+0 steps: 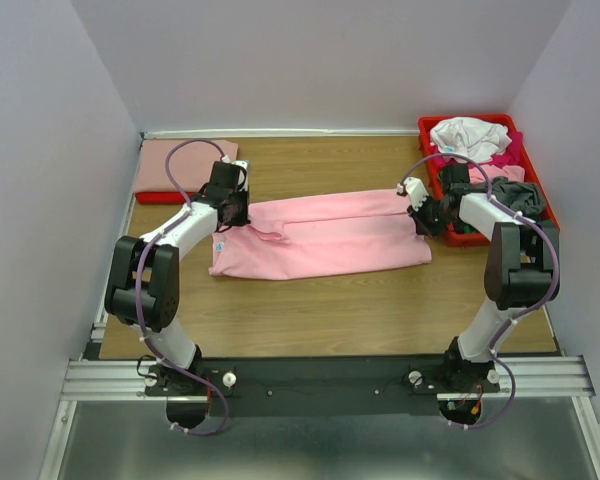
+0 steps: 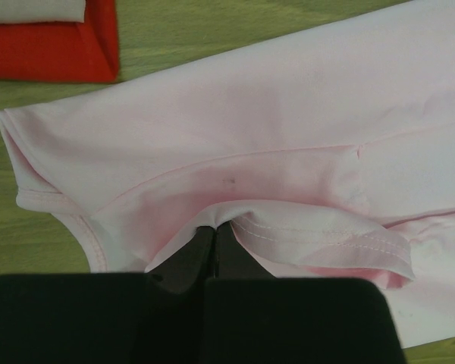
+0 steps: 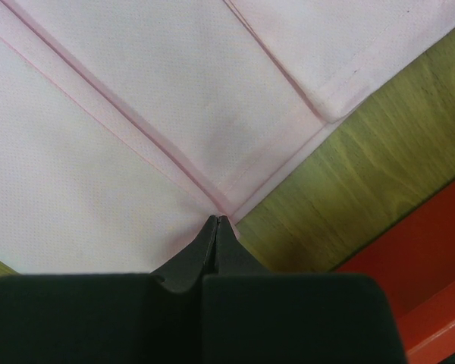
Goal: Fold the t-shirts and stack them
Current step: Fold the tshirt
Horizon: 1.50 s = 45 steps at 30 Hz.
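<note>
L gripper (image 2: 214, 227): fingers pressed together, pinching a hemmed fold of the pink shirt (image 2: 235, 129), cloth spread ahead of the tips. Thin bite, so a pull may slip it. R gripper (image 3: 216, 221): fingers pinch the hem corner right at the tips, red tray (image 3: 432, 265) to their right. Uneven lift could skew the fold.

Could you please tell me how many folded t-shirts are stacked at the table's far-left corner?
2: a salmon t-shirt on top, and a red t-shirt beneath it showing only along its near edge. Others may be hidden between or underneath.
</note>
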Each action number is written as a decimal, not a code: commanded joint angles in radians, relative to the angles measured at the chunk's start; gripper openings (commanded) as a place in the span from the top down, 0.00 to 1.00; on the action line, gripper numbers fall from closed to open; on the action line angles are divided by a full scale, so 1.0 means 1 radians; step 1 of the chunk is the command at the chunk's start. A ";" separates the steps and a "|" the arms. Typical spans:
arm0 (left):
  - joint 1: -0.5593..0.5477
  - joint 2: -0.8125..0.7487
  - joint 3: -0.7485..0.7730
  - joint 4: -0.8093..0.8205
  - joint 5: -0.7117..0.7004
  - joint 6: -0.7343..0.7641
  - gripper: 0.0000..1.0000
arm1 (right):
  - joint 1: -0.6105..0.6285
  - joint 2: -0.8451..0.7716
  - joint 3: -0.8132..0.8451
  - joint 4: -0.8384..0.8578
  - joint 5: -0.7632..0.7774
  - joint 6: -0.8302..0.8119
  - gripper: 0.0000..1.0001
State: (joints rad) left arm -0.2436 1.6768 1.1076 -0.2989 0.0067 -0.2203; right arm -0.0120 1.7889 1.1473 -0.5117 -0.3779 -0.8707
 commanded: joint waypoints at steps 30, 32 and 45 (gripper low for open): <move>0.017 0.043 0.078 0.017 -0.028 0.013 1.00 | 0.007 0.024 0.008 0.021 0.019 0.024 1.00; 0.017 0.049 0.083 0.015 -0.028 0.013 1.00 | 0.007 0.024 0.008 0.021 0.019 0.024 1.00; 0.018 0.077 0.092 0.020 -0.028 0.013 1.00 | 0.007 0.030 0.014 0.021 0.022 0.032 0.87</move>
State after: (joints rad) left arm -0.2344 1.7367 1.1706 -0.2924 0.0071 -0.2203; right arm -0.0120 1.7939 1.1473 -0.5083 -0.3748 -0.8520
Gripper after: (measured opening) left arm 0.007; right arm 0.111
